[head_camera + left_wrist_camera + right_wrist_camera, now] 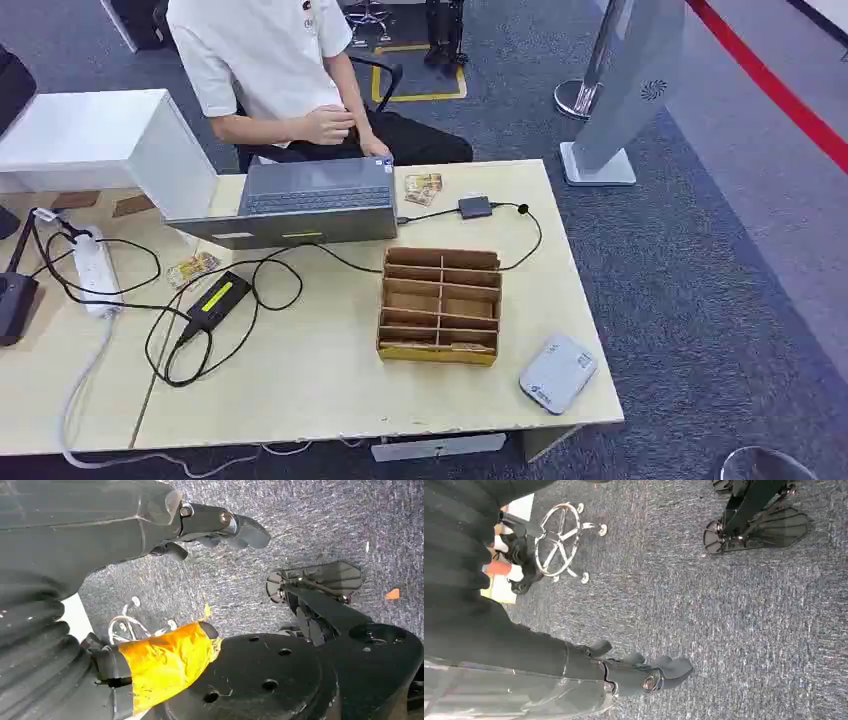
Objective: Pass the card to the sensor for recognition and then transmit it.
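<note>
Sensor (558,373) near table (330,390) corner, beside cardboard organizer (439,305).

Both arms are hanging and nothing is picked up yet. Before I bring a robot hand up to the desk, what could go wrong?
Judging from the head view:
1. Black cables loop across the desk left of the cardboard organizer; a left robot hand reaching in could snag them.
2. The grey sensor pad lies near the table's front right corner, so a nudge from the right robot hand might push it off.
3. A person sits at the far edge behind the laptop; a long reach comes close.
</note>
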